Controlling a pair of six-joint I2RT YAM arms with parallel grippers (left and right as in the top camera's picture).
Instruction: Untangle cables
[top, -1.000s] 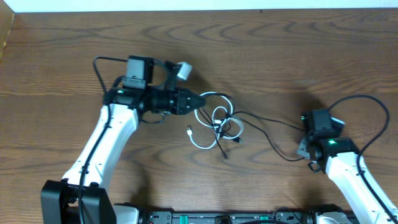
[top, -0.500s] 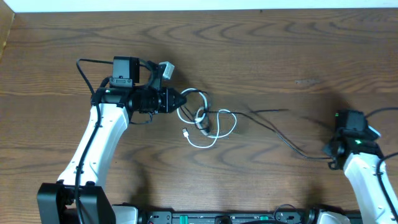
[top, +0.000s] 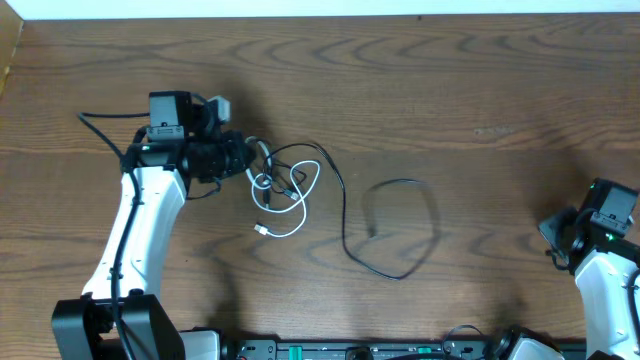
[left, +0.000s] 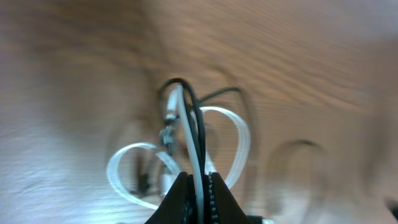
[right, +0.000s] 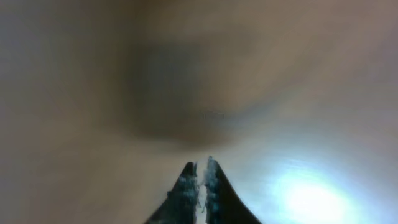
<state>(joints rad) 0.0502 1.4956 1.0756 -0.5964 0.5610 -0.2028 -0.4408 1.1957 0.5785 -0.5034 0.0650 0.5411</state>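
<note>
Black cable (top: 344, 210): nearest me on the table (top: 480, 90); its slack makes a wide, open loop right of centre, between my two arms; one end curls back inside that loop; it lies well apart from my right gripper (right: 202, 167)
Right gripper: at the far right of the scene; my fingers are drawn almost together with only a thin slit between them; nothing sits in that slit; the wrist view is blurred and shows only wood beneath
Plug end (top: 262, 230): small and white; it lies on the wood at the near left of the knot, touching nothing else that I can see
White cable (left: 193, 149): left of centre, in loose loops just right of my left fingertips; the black strand crosses these loops; I cannot tell which passes over which
Left gripper (left: 200, 179): farther back and to the left; clenched on the cables (left: 196, 158); one white and one black strand are pinched side by side between my fingertips and rise together to a bend beyond them
Far side: bare brown wood grain up to a pale strip along the edge
</note>
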